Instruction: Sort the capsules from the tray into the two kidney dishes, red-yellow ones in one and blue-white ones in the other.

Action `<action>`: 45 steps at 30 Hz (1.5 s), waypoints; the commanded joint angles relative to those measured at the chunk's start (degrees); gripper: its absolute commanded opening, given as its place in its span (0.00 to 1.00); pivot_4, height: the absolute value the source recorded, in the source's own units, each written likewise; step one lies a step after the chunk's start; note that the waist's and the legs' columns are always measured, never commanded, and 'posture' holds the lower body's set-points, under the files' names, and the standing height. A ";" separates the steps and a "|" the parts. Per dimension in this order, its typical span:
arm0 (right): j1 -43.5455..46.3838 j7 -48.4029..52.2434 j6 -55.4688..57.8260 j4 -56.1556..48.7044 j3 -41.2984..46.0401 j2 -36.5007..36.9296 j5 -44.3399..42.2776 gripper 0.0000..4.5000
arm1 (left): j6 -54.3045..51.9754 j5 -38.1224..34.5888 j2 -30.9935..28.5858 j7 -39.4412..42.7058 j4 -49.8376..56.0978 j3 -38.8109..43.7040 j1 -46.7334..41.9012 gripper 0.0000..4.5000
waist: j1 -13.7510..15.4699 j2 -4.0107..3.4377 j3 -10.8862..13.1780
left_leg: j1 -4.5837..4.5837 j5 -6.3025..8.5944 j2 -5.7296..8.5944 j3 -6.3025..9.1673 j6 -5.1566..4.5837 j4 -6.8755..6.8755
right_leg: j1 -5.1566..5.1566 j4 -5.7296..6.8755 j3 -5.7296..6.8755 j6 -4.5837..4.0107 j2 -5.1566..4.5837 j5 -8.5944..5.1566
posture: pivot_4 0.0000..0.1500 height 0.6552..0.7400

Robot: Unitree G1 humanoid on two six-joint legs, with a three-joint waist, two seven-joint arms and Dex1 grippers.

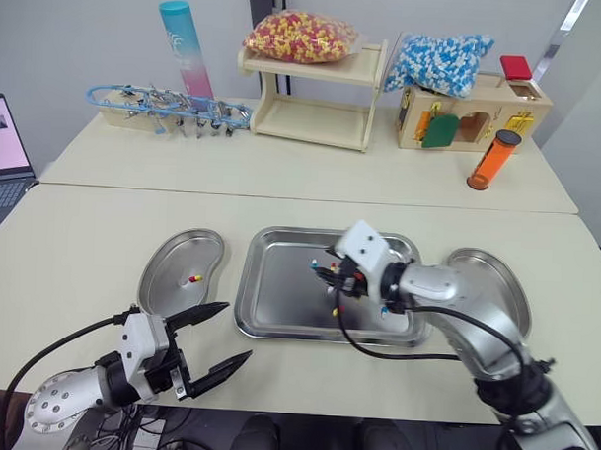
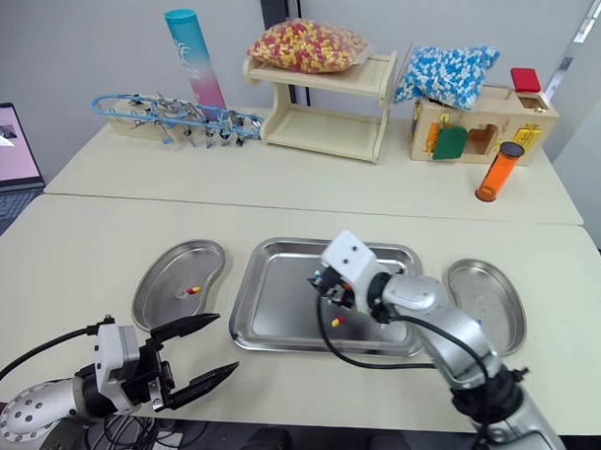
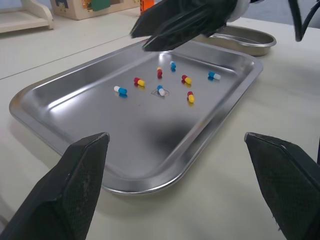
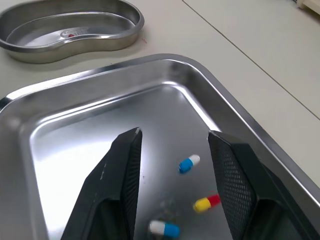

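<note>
Right wrist view, right pincer apart over tray capsules, left pincer apart.

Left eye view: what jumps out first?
The shiny tray in the middle of the table, with little bright capsules scattered in it and the right gripper hanging open over them. At the back sit a fat red-yellow bag and a blue-white bag.
</note>
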State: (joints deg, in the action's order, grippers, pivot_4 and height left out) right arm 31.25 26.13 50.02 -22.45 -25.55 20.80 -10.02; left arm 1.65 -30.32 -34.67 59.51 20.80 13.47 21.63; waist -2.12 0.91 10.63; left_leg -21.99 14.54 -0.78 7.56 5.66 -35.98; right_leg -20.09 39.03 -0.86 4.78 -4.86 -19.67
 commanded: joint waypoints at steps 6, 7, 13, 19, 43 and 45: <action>1.23 -5.15 -1.39 9.03 -2.38 -5.70 6.92 0.51 | -0.88 -0.66 -0.71 -0.42 3.05 0.38 0.00 1.00 | 0.06 -0.01 0.01 | -0.01 0.00 0.00 -0.03 0.00 0.00 | -0.07 0.03 -0.05 -0.01 0.00 0.00 | 1.00 1.00; 1.27 -5.38 -1.85 9.93 -2.43 -6.17 7.45 0.51 | -1.03 -0.65 -0.73 -0.48 3.19 0.43 -0.02 1.00 | 0.02 -0.01 0.01 | 0.00 0.00 0.00 -0.04 0.00 0.00 | -0.07 0.03 -0.05 -0.01 0.00 0.00 | 1.00 1.00; 1.09 -5.84 -2.90 13.58 -2.14 -8.77 9.16 0.51 | -1.79 -0.76 -0.95 -0.58 3.69 0.72 -0.27 1.00 | -0.30 -0.01 0.01 | 0.00 0.00 0.00 -0.03 -0.01 0.01 | -0.08 0.04 -0.06 -0.01 0.01 0.00 | 1.00 1.00; 1.07 -6.26 -1.99 16.75 -0.75 -11.26 9.71 0.51 | -2.37 -0.58 -1.04 -0.75 3.92 0.69 -0.93 1.00 | -0.46 -0.02 0.00 | 0.00 0.00 0.00 -0.04 -0.01 0.01 | -0.09 0.05 -0.07 -0.01 0.01 0.00 | 1.00 1.00; 0.00 0.01 -1.04 5.10 1.89 -11.47 5.72 0.00 | -2.15 0.11 -0.89 -1.52 3.77 0.12 -1.23 1.00 | -1.00 -0.05 0.01 | 0.00 0.00 0.00 -0.03 -0.01 0.02 | -0.10 0.06 -0.08 -0.01 0.01 0.00 | 1.00 1.00; 0.22 1.28 -0.24 2.75 3.06 -10.11 4.60 0.00 | -2.20 0.04 -0.97 -1.35 3.72 0.06 -1.38 1.00 | -0.99 -0.04 0.01 | -0.01 0.01 0.00 -0.03 -0.01 0.02 | -0.10 0.03 -0.07 0.00 0.01 0.00 | 1.00 1.00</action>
State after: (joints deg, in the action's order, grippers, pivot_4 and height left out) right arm 30.46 26.11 49.85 -15.76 -24.26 10.29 -4.12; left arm -0.96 -30.12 -35.11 58.09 22.69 13.45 20.45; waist -3.12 0.87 10.64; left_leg -22.00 14.54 -0.78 7.52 5.65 -35.96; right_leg -20.18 39.06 -0.94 4.78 -4.85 -19.66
